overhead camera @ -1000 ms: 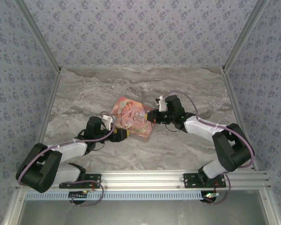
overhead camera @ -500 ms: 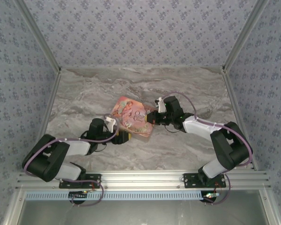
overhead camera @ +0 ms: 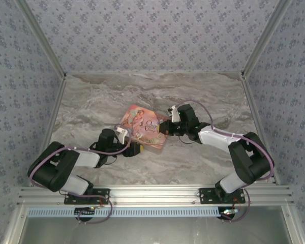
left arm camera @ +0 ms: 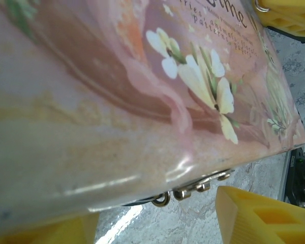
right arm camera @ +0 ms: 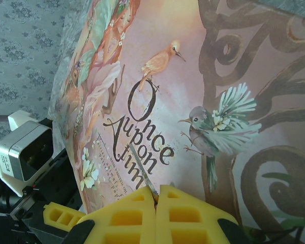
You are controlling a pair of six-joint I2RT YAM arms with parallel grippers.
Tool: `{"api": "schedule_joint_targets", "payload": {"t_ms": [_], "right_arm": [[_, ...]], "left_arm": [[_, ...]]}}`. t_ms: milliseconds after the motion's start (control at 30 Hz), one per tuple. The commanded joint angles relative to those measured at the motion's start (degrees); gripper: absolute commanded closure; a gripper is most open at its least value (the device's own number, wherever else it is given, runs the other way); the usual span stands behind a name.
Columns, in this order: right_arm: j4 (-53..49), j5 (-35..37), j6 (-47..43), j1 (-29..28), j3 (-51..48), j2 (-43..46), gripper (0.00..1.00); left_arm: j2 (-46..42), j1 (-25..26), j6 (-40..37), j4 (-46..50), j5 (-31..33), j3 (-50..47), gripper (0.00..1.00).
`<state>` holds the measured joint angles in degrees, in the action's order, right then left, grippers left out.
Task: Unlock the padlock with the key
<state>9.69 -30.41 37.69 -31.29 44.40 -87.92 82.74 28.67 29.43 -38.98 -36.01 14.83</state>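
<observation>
The left tool (overhead camera: pixel 134 149) gapes empty beside the box's (overhead camera: pixel 142 127) near edge, where the clasp (left arm camera: pixel 193 188) sits; the padlock I cannot make out. Across the lid (right arm camera: pixel 203 66), the right tool (right arm camera: pixel 156 194) pinches the key (right arm camera: pixel 141 170), blade aimed back leftward.

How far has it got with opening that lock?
Done: the right end effector pinches a thin metal piece, likely the key. In hand: it hovers at the box, left end effector open by the clasp. Left: inserting and turning the key.
</observation>
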Motion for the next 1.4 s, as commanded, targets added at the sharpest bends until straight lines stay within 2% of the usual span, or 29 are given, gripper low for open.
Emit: {"api": "schedule_joint_targets", "payload": {"t_ms": [0,333,800,1100,1367], "right_arm": [[-0.08,0.82,-1.13,-0.41,-0.47,-0.43,0.96],[0.06,2.19,-1.14,-0.51,-1.29,0.24,0.96],[0.07,4.51,0.82,-0.29,-2.30,0.73,0.96],[0.06,4.31,0.80,-0.21,-2.20,1.18,0.96],[0.35,4.34,0.63,-0.26,-2.30,1.66,0.96]], "left_arm": [[0.37,0.41,-0.27,-2.05,-0.69,0.19,0.42],[1.79,0.55,0.32,-3.77,0.50,1.50,0.49],[7.27,0.52,2.59,-10.60,4.49,4.83,0.51],[10.88,0.51,3.87,-14.10,3.57,6.16,0.57],[11.04,0.59,4.14,-14.64,3.44,6.27,0.68]]}}
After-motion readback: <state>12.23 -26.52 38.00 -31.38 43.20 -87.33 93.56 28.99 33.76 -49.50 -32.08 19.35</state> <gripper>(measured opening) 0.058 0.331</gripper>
